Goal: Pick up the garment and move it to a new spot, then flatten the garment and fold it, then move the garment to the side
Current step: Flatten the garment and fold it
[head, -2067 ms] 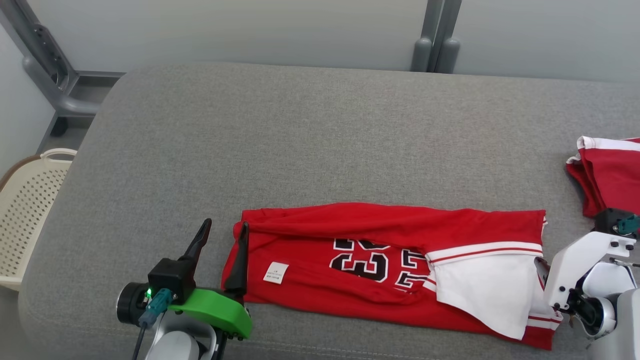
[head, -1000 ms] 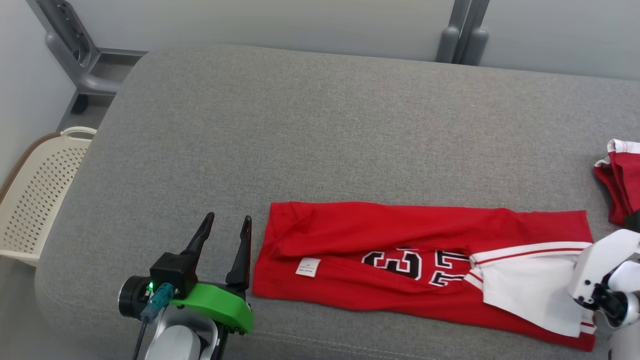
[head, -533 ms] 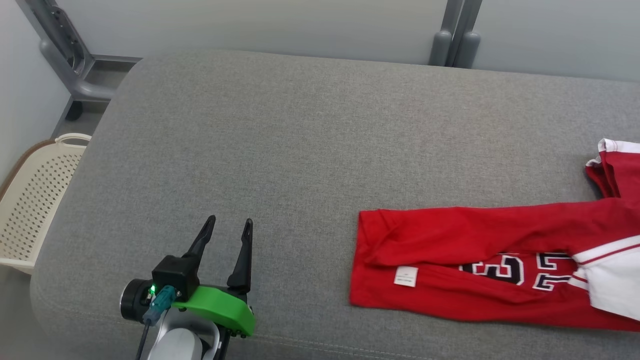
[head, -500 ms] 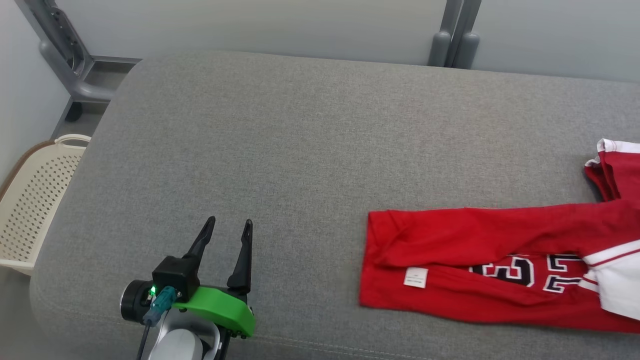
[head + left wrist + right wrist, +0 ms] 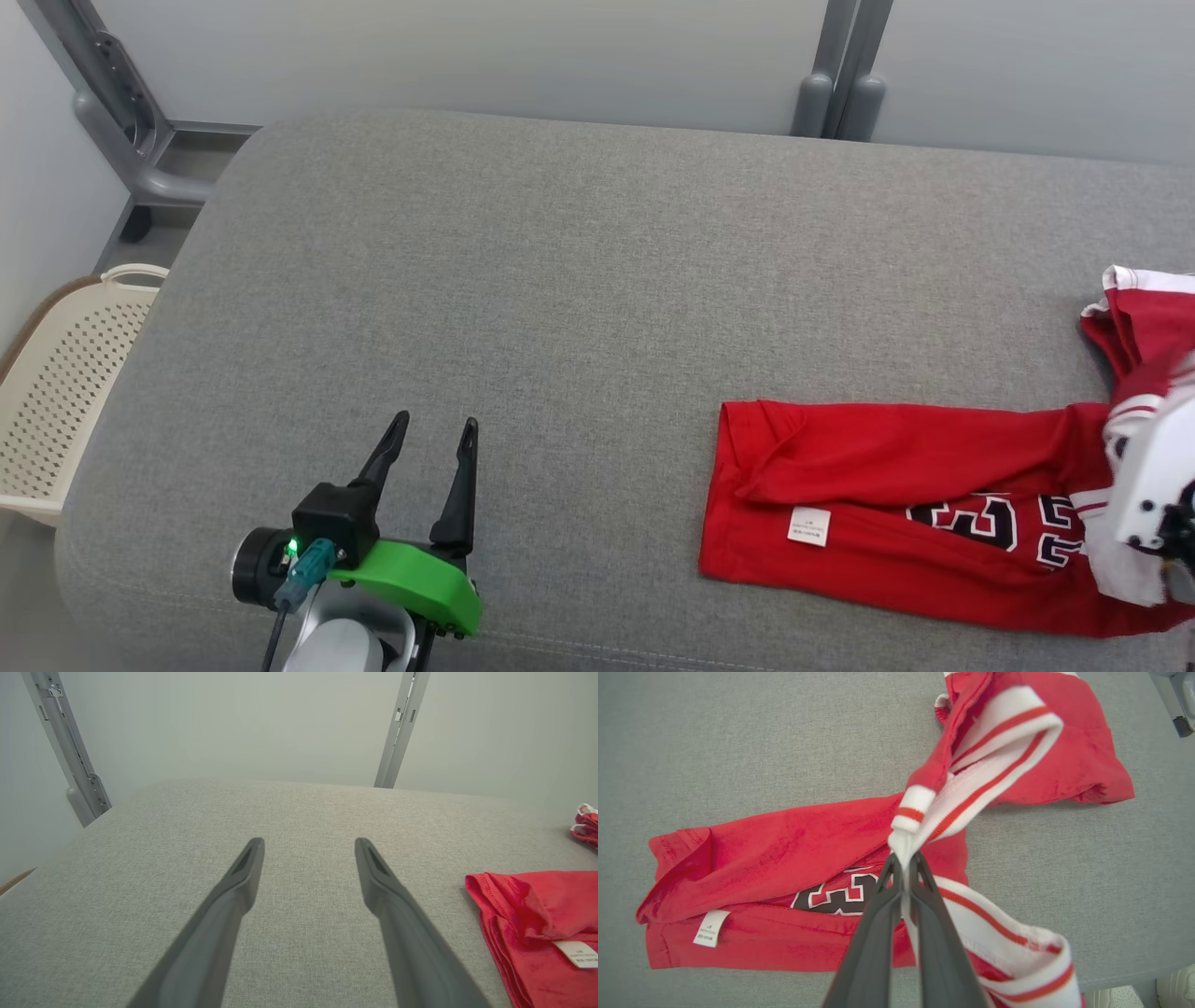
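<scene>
One red basketball jersey [image 5: 887, 476] is lying folded lengthwise on the grey cushion [image 5: 560, 280], with its white-and-red striped trim end lifted. The right gripper [image 5: 904, 858] is pinching that trim, its two fingers closed tight on the white fabric, while the rest of the jersey is trailing flat to the left of the fingers, one white label [image 5: 711, 927] showing near the far hem. A second red garment [image 5: 1078, 765] is sitting bunched just beyond the right gripper's fingertips, close to the raised trim; whether the two are touching is unclear. The left gripper [image 5: 436, 422] is hovering empty with its two fingers spread wide, the jersey's hem well off to its right. Ahead of those fingertips a broad stretch of bare cushion is running to the back edge, where two grey metal posts [image 5: 402, 728] are standing. Left of the left gripper, past the cushion's rounded edge, one cream perforated basket [image 5: 56, 392] is sitting on the floor.
</scene>
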Available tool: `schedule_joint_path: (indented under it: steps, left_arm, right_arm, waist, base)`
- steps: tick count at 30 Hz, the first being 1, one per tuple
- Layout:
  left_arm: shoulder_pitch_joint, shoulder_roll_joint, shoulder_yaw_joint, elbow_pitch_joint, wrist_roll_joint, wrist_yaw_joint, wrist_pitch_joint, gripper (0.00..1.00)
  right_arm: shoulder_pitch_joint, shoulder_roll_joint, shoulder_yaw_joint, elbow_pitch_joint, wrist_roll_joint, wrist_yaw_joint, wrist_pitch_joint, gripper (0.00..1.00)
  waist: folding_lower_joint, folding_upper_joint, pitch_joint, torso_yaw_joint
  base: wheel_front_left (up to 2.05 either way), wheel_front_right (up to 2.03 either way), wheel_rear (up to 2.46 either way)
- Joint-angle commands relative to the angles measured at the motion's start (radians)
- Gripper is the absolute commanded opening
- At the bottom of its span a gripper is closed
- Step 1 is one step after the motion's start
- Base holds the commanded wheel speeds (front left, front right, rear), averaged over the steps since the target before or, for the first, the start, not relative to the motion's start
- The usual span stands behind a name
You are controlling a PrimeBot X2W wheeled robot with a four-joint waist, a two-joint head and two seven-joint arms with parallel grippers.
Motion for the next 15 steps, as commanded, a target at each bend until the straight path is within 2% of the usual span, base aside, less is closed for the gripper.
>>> schedule_joint_path:
  steps: [1,8,15]
  left_arm:
    - [0.004,0.001,0.001,0.001,0.006,-0.005,-0.002,1.00]
    - [-0.010,0.000,-0.003,0.010,0.011,-0.011,-0.002,1.00]
    - [-0.020,-0.002,-0.004,0.010,0.012,-0.012,-0.002,1.00]
  right_arm:
    - [0.005,0.006,0.058,0.000,0.023,0.000,0.007,0.00]
    - [-0.047,0.028,0.279,0.088,0.095,0.000,-0.005,0.00]
    - [-0.114,0.040,0.403,0.216,0.128,0.000,-0.055,0.00]
  waist:
    - [0.0000,0.0000,-0.001,0.001]
    - [0.0000,0.0000,-0.002,0.014]
    - [0.0000,0.0000,0.008,0.030]
  base:
    - [0.00,0.00,0.00]
    - [0.00,0.00,0.00]
    - [0.00,0.00,0.00]
